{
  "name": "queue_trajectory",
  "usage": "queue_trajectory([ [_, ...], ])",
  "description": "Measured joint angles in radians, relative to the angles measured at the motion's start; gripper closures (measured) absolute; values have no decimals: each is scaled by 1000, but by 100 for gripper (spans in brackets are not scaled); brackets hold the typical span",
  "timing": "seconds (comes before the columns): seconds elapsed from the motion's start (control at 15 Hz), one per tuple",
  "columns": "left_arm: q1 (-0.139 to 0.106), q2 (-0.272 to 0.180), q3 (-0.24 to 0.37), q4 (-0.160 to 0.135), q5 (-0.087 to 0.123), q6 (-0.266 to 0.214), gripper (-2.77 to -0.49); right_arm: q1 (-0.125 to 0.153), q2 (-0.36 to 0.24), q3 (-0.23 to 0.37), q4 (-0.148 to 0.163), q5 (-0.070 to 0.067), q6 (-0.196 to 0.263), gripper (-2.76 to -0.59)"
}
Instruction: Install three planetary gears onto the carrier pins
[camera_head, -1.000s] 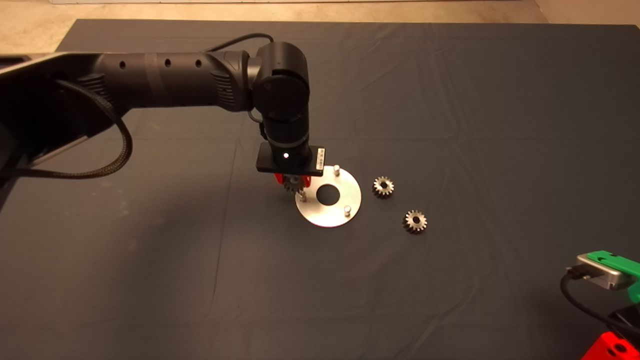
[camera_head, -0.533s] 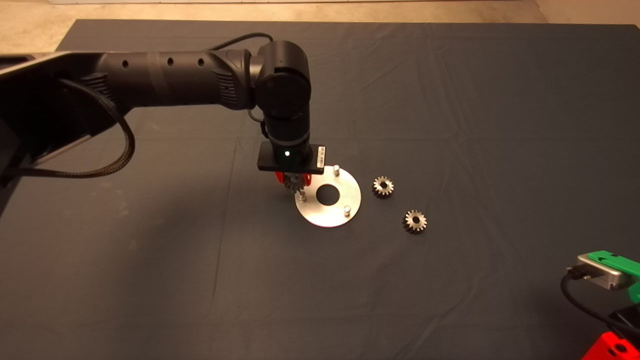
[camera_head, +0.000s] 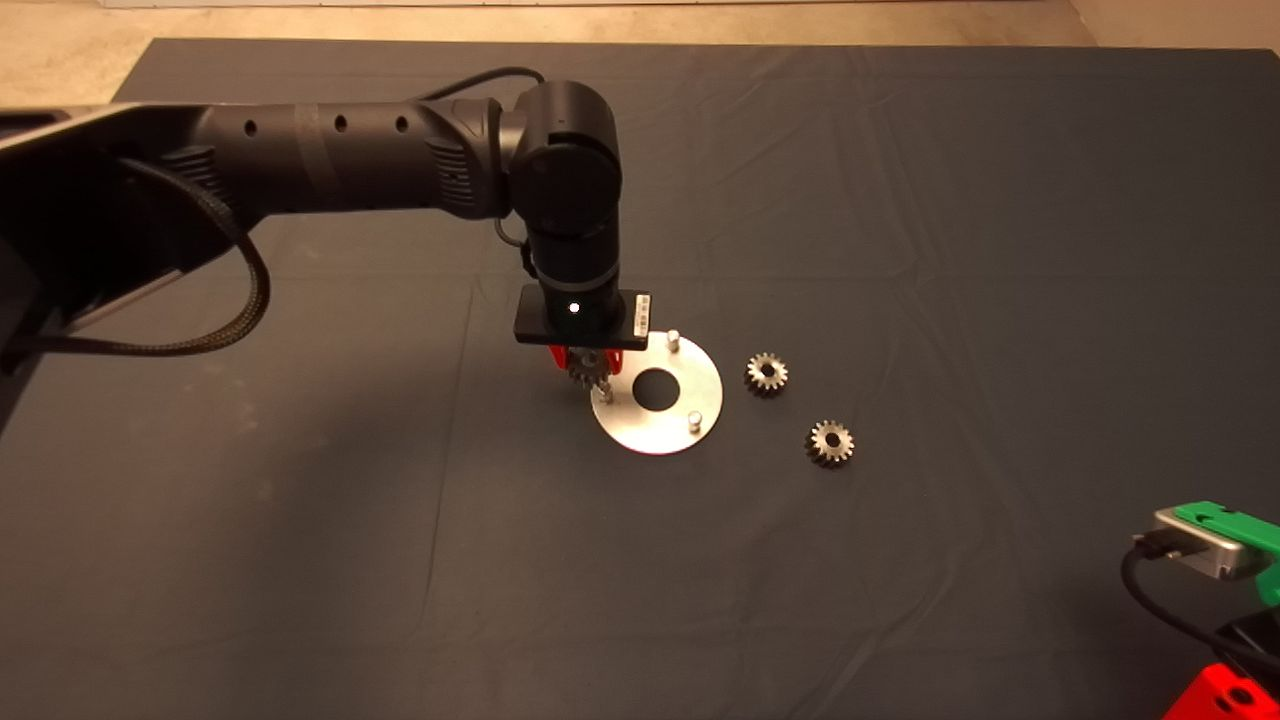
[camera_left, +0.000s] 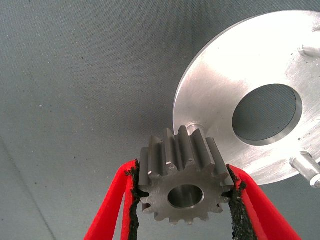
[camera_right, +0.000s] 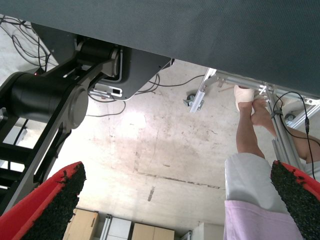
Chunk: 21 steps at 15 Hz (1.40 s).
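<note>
My left gripper (camera_head: 586, 364) is shut on one planetary gear (camera_head: 588, 373), held just above the left carrier pin (camera_head: 604, 397) of the shiny disc (camera_head: 672, 430). In the left wrist view the gear (camera_left: 184, 180) sits between the red fingers (camera_left: 114, 200), bore open, with that pin (camera_left: 195, 127) just behind it. Two other pins (camera_head: 674, 339) (camera_head: 694, 419) stand bare. Two more gears (camera_head: 766, 373) (camera_head: 830, 443) lie on the mat right of the disc. My right gripper (camera_head: 1225, 600) is parked at the lower right edge, open.
The dark mat (camera_head: 300, 500) covers the table. The left arm (camera_head: 380, 160) reaches in from the left over the mat. The right wrist view looks past the mat's edge at the floor, a robot base (camera_right: 55, 100) and a person's leg (camera_right: 247, 140).
The left arm shifted very slightly to the right with the gear a second ago. Since then nothing has visibly moved.
</note>
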<state>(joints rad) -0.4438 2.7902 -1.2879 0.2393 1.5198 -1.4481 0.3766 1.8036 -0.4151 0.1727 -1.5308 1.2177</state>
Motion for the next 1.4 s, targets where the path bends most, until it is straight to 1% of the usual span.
queue_trajectory([
  [1.0,2,0,7,-2,0,-7,-94,0,0,0,0,0,0,-276],
  [1.13,8,0,7,-3,0,-8,-94,0,0,0,0,0,0,-276],
  [1.33,28,0,7,-3,0,-8,-94,0,0,0,0,0,0,-276],
  [1.4,32,1,7,-4,0,-8,-94,0,0,0,0,0,0,-276],
])
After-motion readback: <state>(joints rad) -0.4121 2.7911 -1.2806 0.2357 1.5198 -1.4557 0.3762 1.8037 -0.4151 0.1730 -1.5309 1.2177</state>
